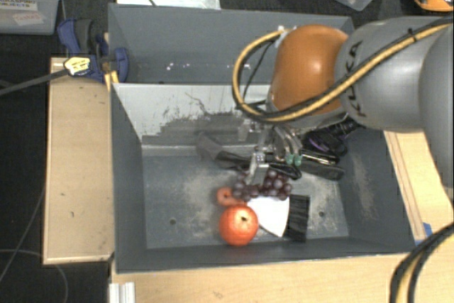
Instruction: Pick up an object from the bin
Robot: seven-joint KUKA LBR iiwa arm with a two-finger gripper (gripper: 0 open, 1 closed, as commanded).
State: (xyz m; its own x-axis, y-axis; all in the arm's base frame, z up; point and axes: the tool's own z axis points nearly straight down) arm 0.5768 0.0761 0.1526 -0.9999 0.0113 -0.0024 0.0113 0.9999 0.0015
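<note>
Grey metal forms the bin (177,223), and near the middle of its front a small red fruit (225,196) is seen just beside a red apple (238,224). Purple grapes (269,186) are found just right of these, next to a white brush (273,218) with black bristles. The gripper (259,169) is lowered right over the grapes, though whether it is released or clenched cannot be told, and dark tools (319,156) are heaped to its right.

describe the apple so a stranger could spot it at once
In the grey metal bin, look near the front wall. The apple lies there, by dark purple grapes. It alone is big, round and red; the brush nearby is white with black bristles.
</note>
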